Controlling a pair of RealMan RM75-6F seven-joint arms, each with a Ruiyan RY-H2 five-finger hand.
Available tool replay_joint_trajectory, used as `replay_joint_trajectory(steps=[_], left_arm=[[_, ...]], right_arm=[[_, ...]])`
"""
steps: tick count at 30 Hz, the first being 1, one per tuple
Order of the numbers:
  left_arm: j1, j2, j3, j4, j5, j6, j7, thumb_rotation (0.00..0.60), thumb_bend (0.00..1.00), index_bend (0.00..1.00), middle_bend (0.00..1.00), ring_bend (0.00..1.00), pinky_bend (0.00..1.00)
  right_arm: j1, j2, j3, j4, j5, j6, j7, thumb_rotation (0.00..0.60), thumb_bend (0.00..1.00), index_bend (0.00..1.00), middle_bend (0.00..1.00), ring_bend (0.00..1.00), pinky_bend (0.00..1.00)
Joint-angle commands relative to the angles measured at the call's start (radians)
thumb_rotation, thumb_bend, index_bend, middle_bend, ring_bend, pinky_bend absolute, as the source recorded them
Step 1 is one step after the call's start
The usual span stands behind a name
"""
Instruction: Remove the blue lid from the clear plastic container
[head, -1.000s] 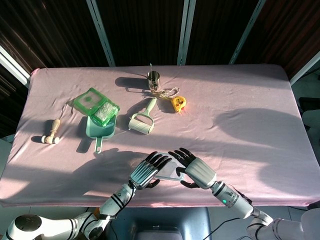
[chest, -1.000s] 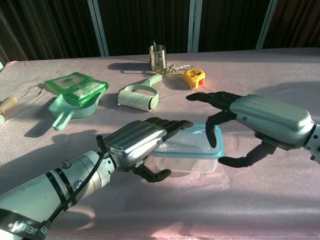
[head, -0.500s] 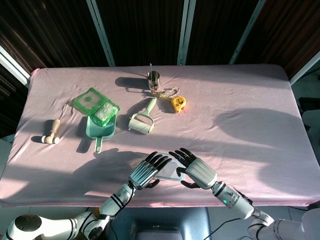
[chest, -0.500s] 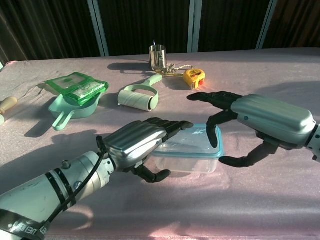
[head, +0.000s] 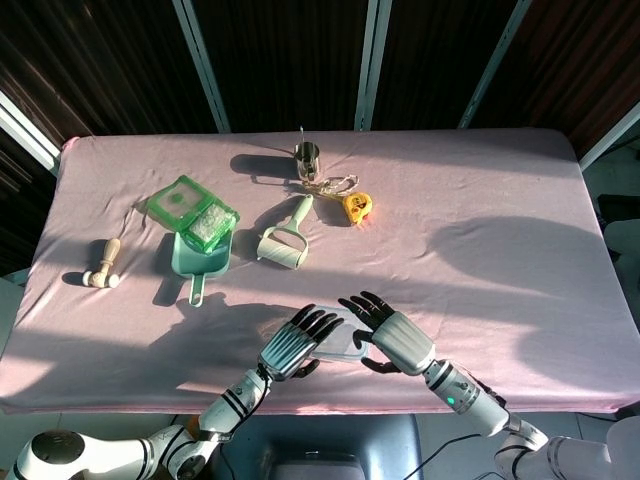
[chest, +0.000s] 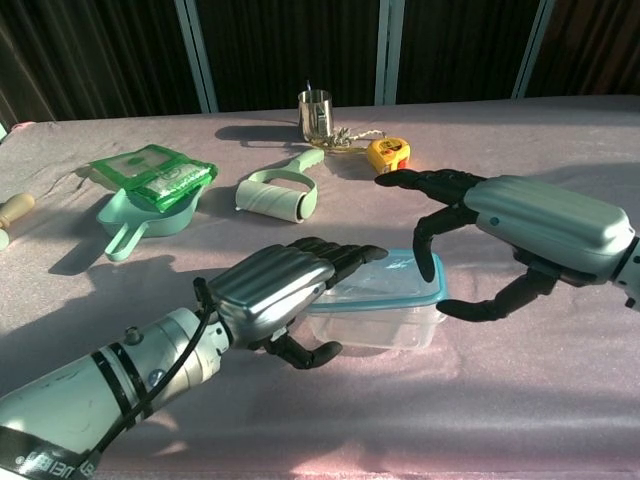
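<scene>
Left hand (chest: 275, 290) grips container (chest: 375, 318); right hand (chest: 520, 225) pinches lid's right corner; blue lid (chest: 385, 283) thin, flexible, likely snug; peel at corner rim.

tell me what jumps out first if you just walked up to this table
The two metal hands at the near edge: the left hand rests on the blue lid of the clear container, the right hand pinching and lifting the lid's right end. Farther back on the pink cloth, a yellow tape measure catches sunlight.
</scene>
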Motion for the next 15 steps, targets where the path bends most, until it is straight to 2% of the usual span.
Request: replay_joint_trajectory(steps=[1,10,15], left_arm=[[0.001,0.0,0.002,-0.001,0.005,0.004,0.001,0.6,0.33,0.0,0.59,0.68,0.62],[0.01,0.004,0.014,-0.01,0.026,0.021,-0.015,0.6,0.33,0.0,0.59,0.67,0.62],[0.013,0.006,0.019,-0.014,0.049,0.038,-0.053,0.6,0.33,0.0,0.57,0.64,0.53]], right_arm=[[0.003,-0.001,0.007,0.001,0.006,-0.003,-0.003,0.6,0.46,0.66,0.05,0.0,0.0],[0.012,-0.047,0.018,0.047,0.028,-0.03,-0.016,0.6,0.47,0.67,0.07,0.0,0.0],[0.011,-0.073,0.018,0.073,0.022,-0.017,-0.013,0.6,0.49,0.72,0.1,0.0,0.0]])
